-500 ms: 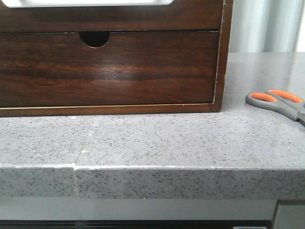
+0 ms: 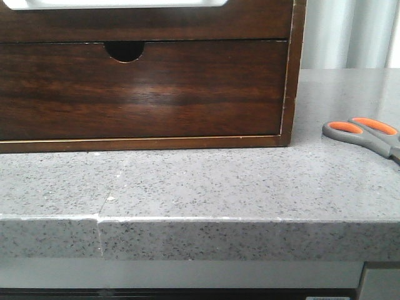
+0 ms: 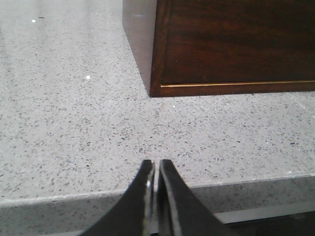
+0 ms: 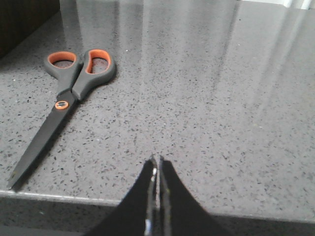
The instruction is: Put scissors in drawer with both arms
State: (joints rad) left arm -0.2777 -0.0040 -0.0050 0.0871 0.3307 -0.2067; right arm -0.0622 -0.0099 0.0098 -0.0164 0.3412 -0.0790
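On the desk (image 2: 250, 181), right of the cabinet (image 2: 187, 94), the scissors (image 2: 365, 134) are lying flat, closed, untouched. The drawer (image 2: 144, 22) is sitting shut up top. Left gripper (image 3: 153, 169) and right gripper (image 4: 156, 164) are hovering with fingers together, holding nothing.

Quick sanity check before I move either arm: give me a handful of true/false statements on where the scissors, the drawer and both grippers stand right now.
1. The scissors lie flat on the stone countertop, blades closed. True.
2. The right gripper is clamped on the scissors. False: its fingers are shut on nothing, apart from the scissors.
3. The left gripper is shut and empty. True.
4. The drawer is pulled out over the countertop. False: its front sits flush in the wooden cabinet.
5. In the front view the scissors lie to the right of the cabinet. True.
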